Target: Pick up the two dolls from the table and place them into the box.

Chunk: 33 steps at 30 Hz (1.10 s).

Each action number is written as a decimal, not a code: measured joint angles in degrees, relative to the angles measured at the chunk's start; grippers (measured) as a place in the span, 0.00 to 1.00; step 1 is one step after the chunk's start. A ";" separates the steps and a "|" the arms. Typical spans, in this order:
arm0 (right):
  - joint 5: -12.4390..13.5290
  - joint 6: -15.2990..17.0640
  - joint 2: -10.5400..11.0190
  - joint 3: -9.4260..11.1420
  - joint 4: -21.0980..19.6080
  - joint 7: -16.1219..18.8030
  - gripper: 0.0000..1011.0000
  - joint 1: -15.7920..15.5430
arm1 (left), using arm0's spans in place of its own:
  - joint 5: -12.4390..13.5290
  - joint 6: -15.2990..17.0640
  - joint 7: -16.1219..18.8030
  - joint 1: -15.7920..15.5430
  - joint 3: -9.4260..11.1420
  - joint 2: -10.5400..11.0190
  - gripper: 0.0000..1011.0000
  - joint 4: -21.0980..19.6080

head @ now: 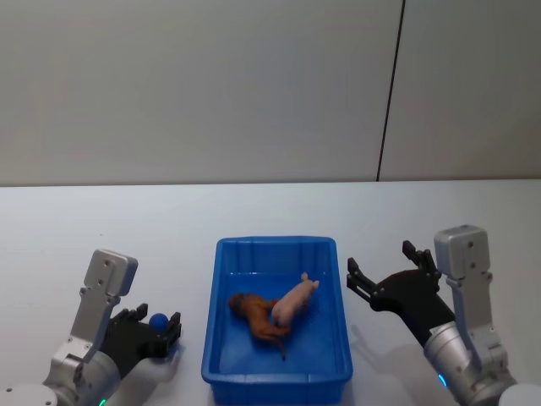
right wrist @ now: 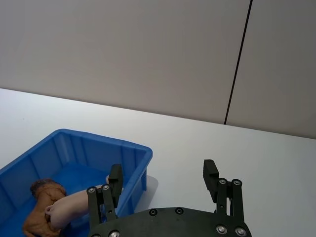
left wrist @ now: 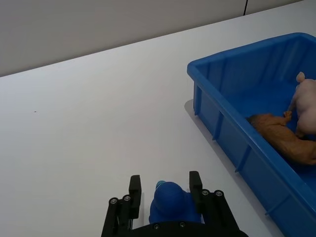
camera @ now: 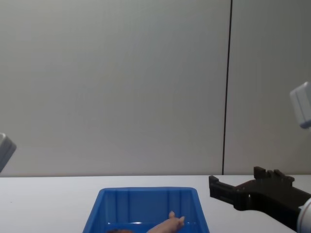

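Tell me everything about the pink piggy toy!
The pale pink pig looks like smooth plastic or rubber, with small ears, a snout and stubby legs. It lies tipped on its side inside the blue box, head toward the far right corner, resting across the reddish-brown shaggy doll. No hand touches it.

1. A plain pale grey wall (head: 194,85) spans the whole background and ends in a straight horizontal line at its foot.
2. A thin dark vertical seam (head: 390,93) runs down the wall from top to foot, right of centre, splitting it into a wide left panel and a narrower right one.
3. A small rounded blue object (left wrist: 170,202) sits low on the robot's left side, glossy, with a lighter blue nub on top; what it is cannot be told.
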 joint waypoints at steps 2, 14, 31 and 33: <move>0.00 0.00 0.00 0.00 0.00 0.00 0.99 0.00 | 0.05 0.16 0.00 -0.22 -0.03 -0.28 0.53 0.41; 0.00 0.00 0.00 0.00 0.00 0.00 0.99 0.00 | -0.03 0.36 -0.41 -0.86 -0.14 -1.09 0.28 1.48; 0.00 0.00 0.00 0.00 0.00 0.00 0.99 0.00 | 0.06 -2.67 -1.51 -1.01 -0.66 -1.40 0.18 0.01; 0.00 0.00 0.00 0.00 0.00 0.00 0.99 0.00 | 0.22 -3.11 -1.64 -1.01 -0.74 -1.37 0.18 -0.46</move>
